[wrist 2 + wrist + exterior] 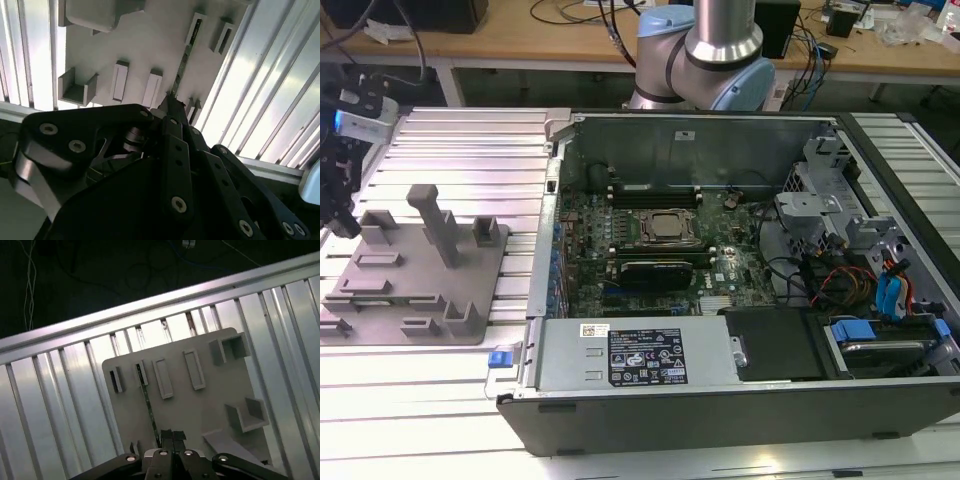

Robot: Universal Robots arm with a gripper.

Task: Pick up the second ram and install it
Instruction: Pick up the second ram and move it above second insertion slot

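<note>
The exterior view looks down from high and fairly far back over the open computer case (pixel 700 140), with the grey plastic tray (pixel 470 290) at the exterior view's left. Both wrist views sit close, looking down along the gripper (pixel 172 434) — they share that tray's slots, the second ram (pixel 148 407) and the ribbed table (pixel 450 140).

Saw a plain pale grey tray (pixel 420 285) on a silver, ribbed table (pixel 470 140). Noted the second ram (pixel 148 410) as dark green against it, the claw (pixel 172 434) matte black. Found a green motherboard (pixel 735 265) with a silver chip (pixel 667 228), red wires (pixel 840 280) and blue clips (pixel 888 295), in a grey case (pixel 720 140).
</note>
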